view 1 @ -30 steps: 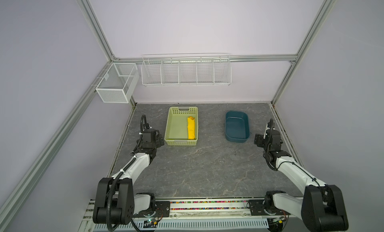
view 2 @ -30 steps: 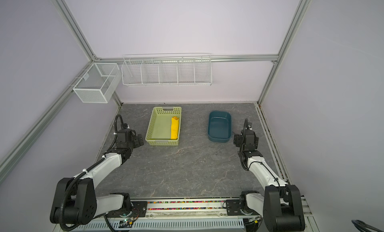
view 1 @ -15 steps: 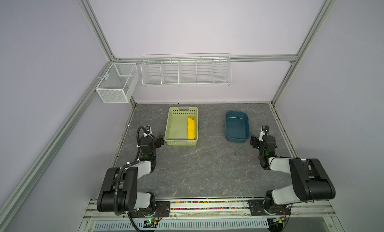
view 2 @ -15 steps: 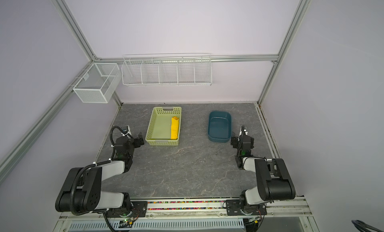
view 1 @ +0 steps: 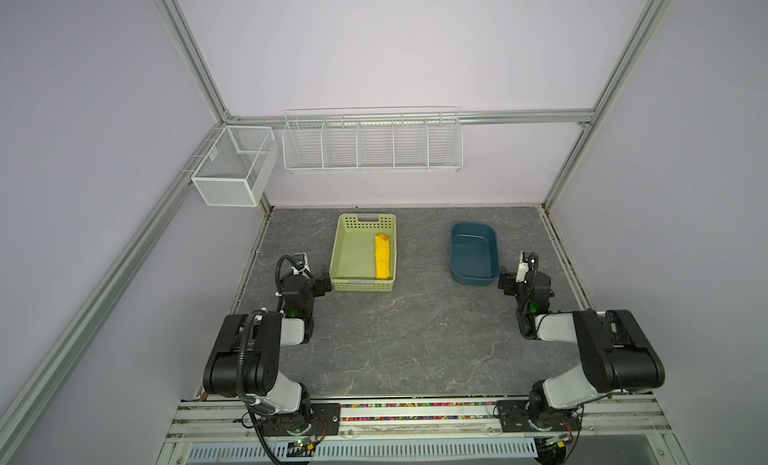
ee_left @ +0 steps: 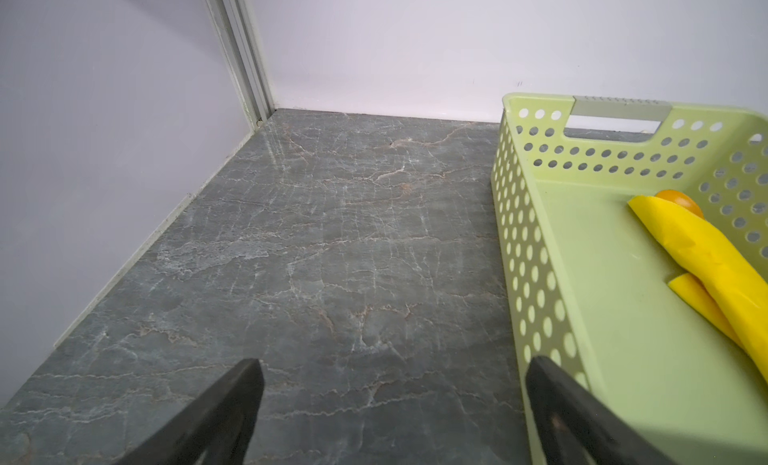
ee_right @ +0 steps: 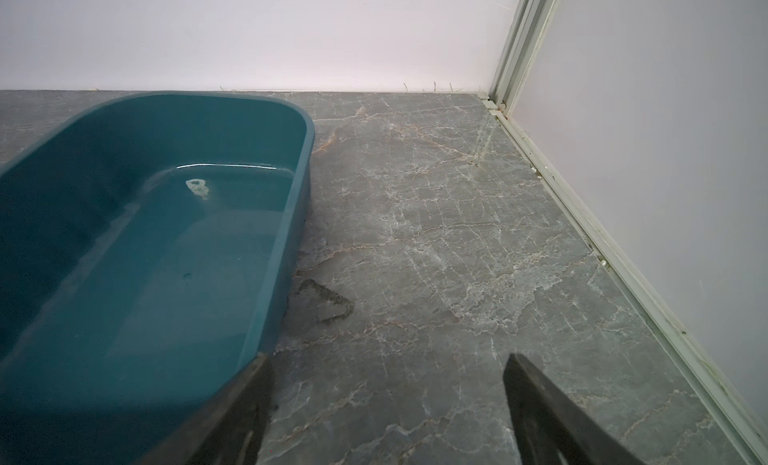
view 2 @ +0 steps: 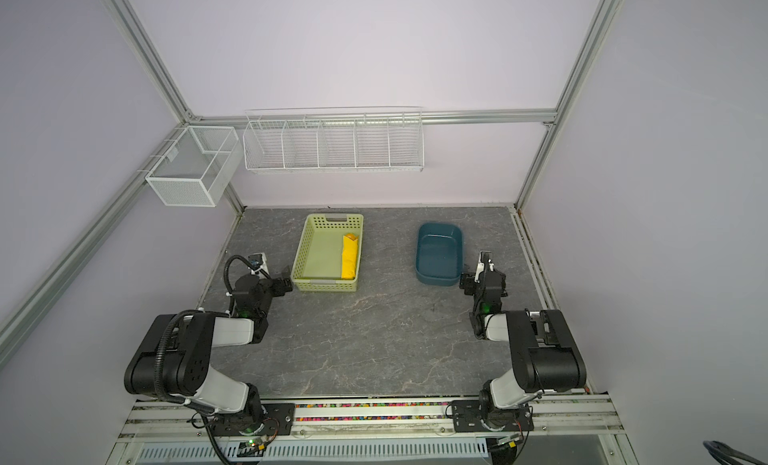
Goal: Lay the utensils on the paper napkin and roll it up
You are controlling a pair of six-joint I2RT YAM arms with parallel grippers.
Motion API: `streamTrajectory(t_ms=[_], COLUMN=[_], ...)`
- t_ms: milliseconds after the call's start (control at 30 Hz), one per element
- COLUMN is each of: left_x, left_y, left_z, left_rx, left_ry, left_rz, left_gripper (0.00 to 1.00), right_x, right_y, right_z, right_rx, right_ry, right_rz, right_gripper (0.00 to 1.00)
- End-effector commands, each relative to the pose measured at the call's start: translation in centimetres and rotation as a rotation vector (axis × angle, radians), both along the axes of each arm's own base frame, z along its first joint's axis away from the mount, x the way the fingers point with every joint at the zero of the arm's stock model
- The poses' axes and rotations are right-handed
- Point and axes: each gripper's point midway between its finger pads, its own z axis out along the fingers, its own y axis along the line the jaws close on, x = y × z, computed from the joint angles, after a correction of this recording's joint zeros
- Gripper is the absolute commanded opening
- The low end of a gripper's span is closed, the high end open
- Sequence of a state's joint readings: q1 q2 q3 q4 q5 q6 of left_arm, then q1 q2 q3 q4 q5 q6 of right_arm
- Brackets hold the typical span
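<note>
The paper napkin [view 1: 383, 261] [view 2: 350, 261] [ee_left: 706, 259] lies rolled into a yellow tube along the right side of the green basket [view 1: 338, 251] [view 2: 302, 251] [ee_left: 519, 234]. From the roll's far end pokes an orange tip of the utensils [view 1: 381, 236] [ee_left: 681, 199]; the rest is hidden inside the roll. My left gripper [view 1: 311, 281] [view 2: 274, 281] [ee_left: 392, 365] is open and empty beside the basket's near left corner. My right gripper [view 1: 524, 282] [view 2: 484, 282] [ee_right: 387, 359] is open and empty by the near right corner of the blue tub [view 1: 453, 251] [ee_right: 307, 151].
The blue tub holds nothing. Two white wire baskets [view 1: 372, 140] [view 1: 232, 167] hang on the back and left walls. Aluminium frame rails [ee_right: 582, 217] border the grey marbled table [view 1: 407, 330]. Both arms are folded back near the front edge.
Both arms have folded back toward the front rail. The grippers stayed open. The rolled napkin has not moved in the basket.
</note>
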State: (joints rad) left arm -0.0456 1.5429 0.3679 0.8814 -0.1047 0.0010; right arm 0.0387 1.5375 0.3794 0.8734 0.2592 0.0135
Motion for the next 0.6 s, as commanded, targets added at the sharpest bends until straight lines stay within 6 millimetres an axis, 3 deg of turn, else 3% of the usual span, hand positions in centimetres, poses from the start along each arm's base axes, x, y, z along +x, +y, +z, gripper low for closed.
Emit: streamTrajectory(t_ms=[0,567], left_x=[0.76,0.75], left_y=[0.56,0.60], left_z=[1.19,1.10], left_rx=[0.003,0.002], left_ry=[-0.038,-0.035], left_rz=[0.026,0.030], left_gripper=[0.99,0.99], right_x=[0.00,0.02], right_y=[0.06,0.00], right_z=[0.44,0.43], right_rx=[-0.019,-0.019], right_ry=[-0.021,-0.020], right_rz=[0.019,0.018], right_gripper=[0.89,0.89])
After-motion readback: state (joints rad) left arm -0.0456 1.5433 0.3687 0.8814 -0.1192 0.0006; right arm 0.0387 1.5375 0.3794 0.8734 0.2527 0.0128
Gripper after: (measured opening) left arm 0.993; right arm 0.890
